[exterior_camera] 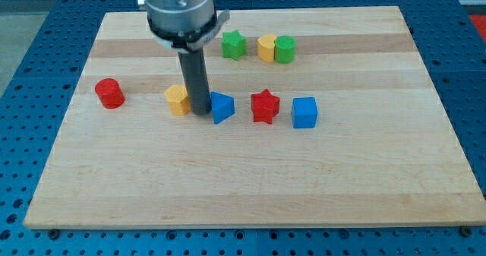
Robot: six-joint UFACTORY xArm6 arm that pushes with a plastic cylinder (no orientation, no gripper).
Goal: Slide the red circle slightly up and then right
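Observation:
The red circle (109, 93) stands at the view's left on the wooden board (250, 180). My tip (200, 112) is down on the board well to the right of it, between a yellow block (177, 100) and a blue triangle-like block (222, 107). The rod hides part of the yellow block. The tip is apart from the red circle by about a fifth of the board's width.
A red star (265, 105) and a blue cube (304, 112) lie right of the blue triangle. Near the view's top are a green star (234, 45), a yellow block (266, 48) and a green circle (285, 49) side by side.

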